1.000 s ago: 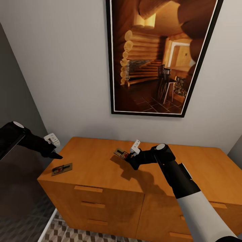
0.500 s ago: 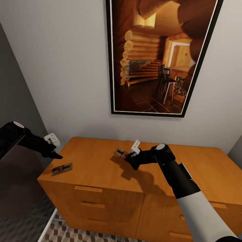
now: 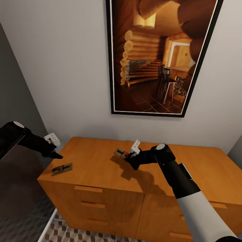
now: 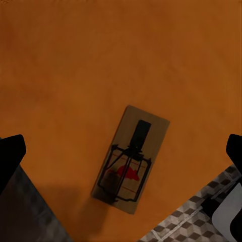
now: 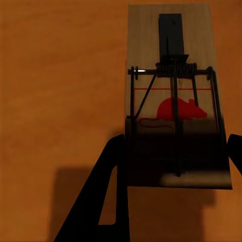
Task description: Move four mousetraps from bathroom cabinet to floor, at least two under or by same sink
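The orange-brown cabinet point(image 3: 101, 188) stands against the wall, and two mousetraps show on or over its top. One mousetrap point(image 3: 62, 169) point(image 4: 130, 160) lies flat near the top's front left corner. My left gripper point(image 3: 53, 154) point(image 4: 122, 150) hovers above it, open wide, fingers apart on both sides and not touching. The other mousetrap point(image 3: 120, 154) point(image 5: 176, 101) is held slightly above the cabinet top's middle, casting a shadow, with my right gripper point(image 3: 127, 157) point(image 5: 176, 156) shut on its near end. The cube-patterned bathroom floor point(image 3: 67, 233) point(image 4: 191, 222) shows below the cabinet.
A large framed picture of a log cabin interior point(image 3: 154, 57) hangs on the wall above the cabinet. A dark grey wall point(image 3: 16, 188) closes off the left side. Drawer bar handles point(image 3: 88, 189) line the cabinet front.
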